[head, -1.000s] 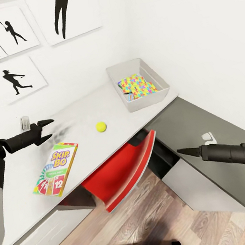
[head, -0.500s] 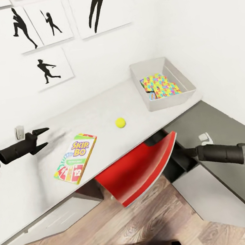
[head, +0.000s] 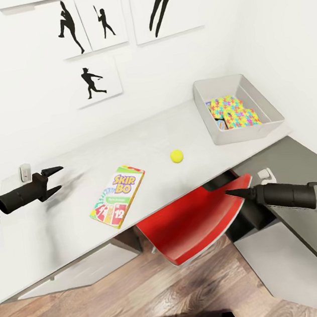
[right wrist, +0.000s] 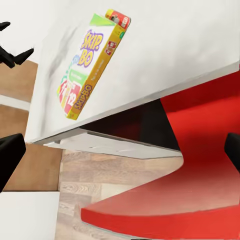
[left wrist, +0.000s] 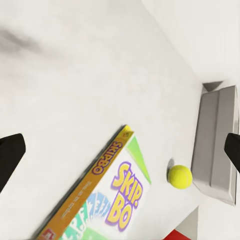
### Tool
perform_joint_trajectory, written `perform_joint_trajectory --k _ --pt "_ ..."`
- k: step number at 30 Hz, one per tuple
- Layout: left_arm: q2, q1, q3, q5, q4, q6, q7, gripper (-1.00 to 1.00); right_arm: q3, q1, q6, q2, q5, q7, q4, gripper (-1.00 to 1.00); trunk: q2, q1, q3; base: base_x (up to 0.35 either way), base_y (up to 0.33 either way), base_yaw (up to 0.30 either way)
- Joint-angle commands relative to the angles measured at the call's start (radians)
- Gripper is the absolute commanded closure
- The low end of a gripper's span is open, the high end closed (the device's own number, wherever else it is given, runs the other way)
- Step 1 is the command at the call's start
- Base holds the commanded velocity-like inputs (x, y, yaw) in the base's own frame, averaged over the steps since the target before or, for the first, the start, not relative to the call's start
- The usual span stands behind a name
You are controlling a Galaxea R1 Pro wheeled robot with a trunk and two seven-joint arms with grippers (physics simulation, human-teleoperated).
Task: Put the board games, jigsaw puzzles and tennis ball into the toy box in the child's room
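Head view: the SKIP-BO box lies flat on the table, just right of the left claw, whose fingers are spread and empty. The ball rests between the box and the tray. The right claw, also open, hangs beside the red chair.

**Head view swinging left along the table**

The camera is panning, so the whole scene is sliding rightward in the head view. Relative to the table, the left gripper is drawing away from the SKIP-BO box, its jaws staying apart. The right gripper is coming in under the table's front edge, over the red chair.
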Motion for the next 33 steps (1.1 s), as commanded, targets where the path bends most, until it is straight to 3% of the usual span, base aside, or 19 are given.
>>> perform_joint_trajectory --k 1,10,25,33 --pt "0.000 -0.001 0.002 -0.006 0.000 0.005 -0.005 -1.00 -0.001 -0.001 0.004 0.000 0.005 0.007 0.000 -1.00 -0.002 0.001 -0.001 0.000 0.000 0.121" --pt "0.001 0.002 0.002 -0.006 -0.001 0.005 -0.007 -1.00 -0.004 -0.053 0.004 0.000 0.006 0.006 0.000 -1.00 -0.002 0.001 -0.002 0.000 0.000 0.046" --pt "0.007 0.031 0.006 -0.006 -0.011 0.005 -0.008 -1.00 0.003 -0.059 0.004 0.002 0.005 0.004 0.003 -1.00 -0.002 0.001 -0.002 0.000 0.000 0.009" --pt "0.021 0.059 0.007 -0.006 -0.017 0.005 -0.008 -1.00 0.005 -0.060 0.004 0.016 0.004 -0.044 0.011 -1.00 -0.002 0.001 -0.002 0.000 0.000 0.150"
